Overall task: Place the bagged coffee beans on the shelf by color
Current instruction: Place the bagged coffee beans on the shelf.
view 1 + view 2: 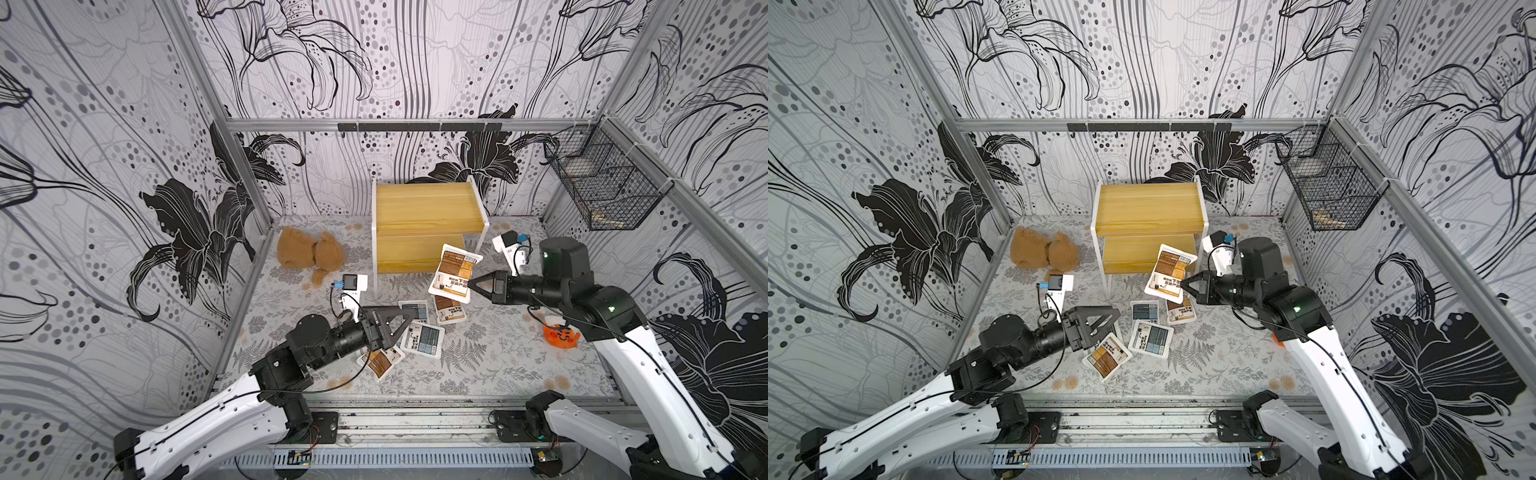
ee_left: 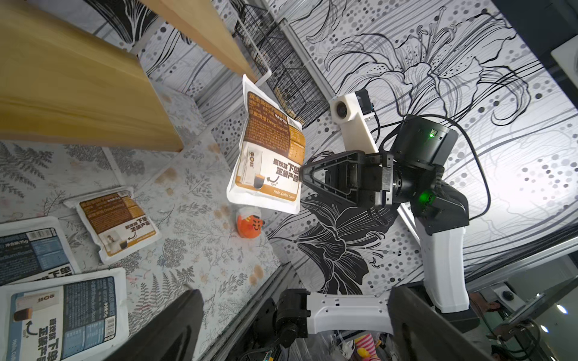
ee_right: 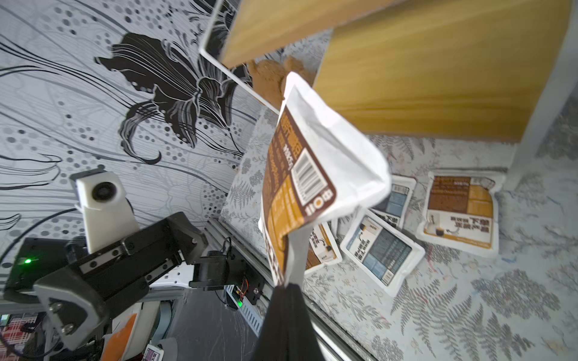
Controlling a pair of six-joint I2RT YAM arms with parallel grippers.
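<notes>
- On the raised brown-orange pouch point(image 2: 269, 150), right of centre: "Deep Baking" in pale letters on the dark brown panel; big black "下单" and "正装产品" on the white field; "Hello, Coffee Lover" along the orange strip at the edge.
- On the same pouch in the right wrist view: a barcode, digits too small to read.
- On the flat brown-orange pouch point(image 2: 115, 222), lying near the middle: again "下单" and "正装产品"; fine print illegible.
- On the farther blue-grey pouch point(image 2: 31, 250), just left of it: "Medium Roast", and "净含量:75g" beside a barcode.
- On the nearer blue-grey pouch point(image 2: 65, 315): "下单", "正装产品", and "Hello Co…" cut off at the picture edge.
- In both top views: pouch print too small to read.
</notes>
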